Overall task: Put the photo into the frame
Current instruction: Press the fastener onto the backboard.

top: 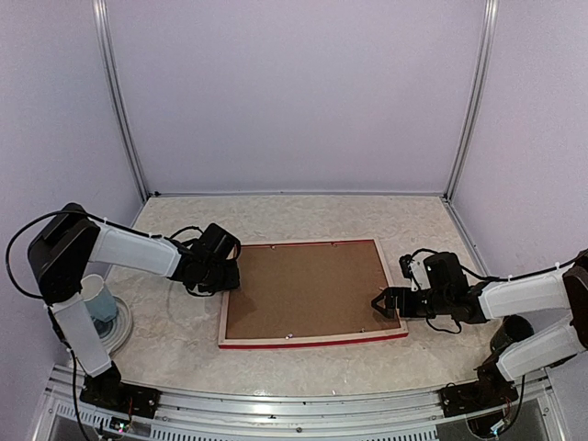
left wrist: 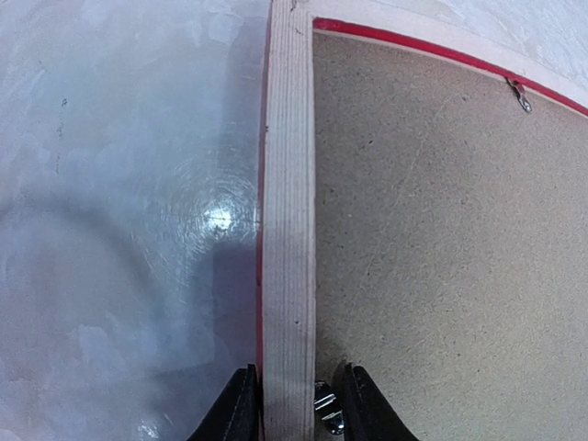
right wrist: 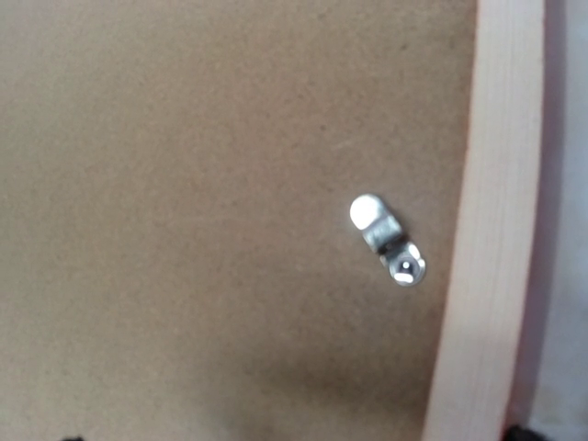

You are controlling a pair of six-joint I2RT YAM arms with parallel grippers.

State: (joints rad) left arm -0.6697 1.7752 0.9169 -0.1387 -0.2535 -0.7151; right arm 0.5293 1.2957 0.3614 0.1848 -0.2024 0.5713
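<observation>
The left gripper (left wrist: 299, 409) is narrow, with one finger on each side of the pale wood left edge of the frame (left wrist: 288, 184). I cannot tell if it squeezes the wood. The right gripper (top: 385, 303) is wide open above the frame's right edge, near a small metal clip (right wrist: 388, 241). The frame lies face down on the table (top: 303, 213), with the brown backing panel (top: 308, 289) inside it.

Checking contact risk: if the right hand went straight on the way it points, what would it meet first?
Probably the brown backing panel inside the frame, near the small metal clip by its right rail. The right hand hangs open over that spot; how far above, the views do not settle.
</observation>
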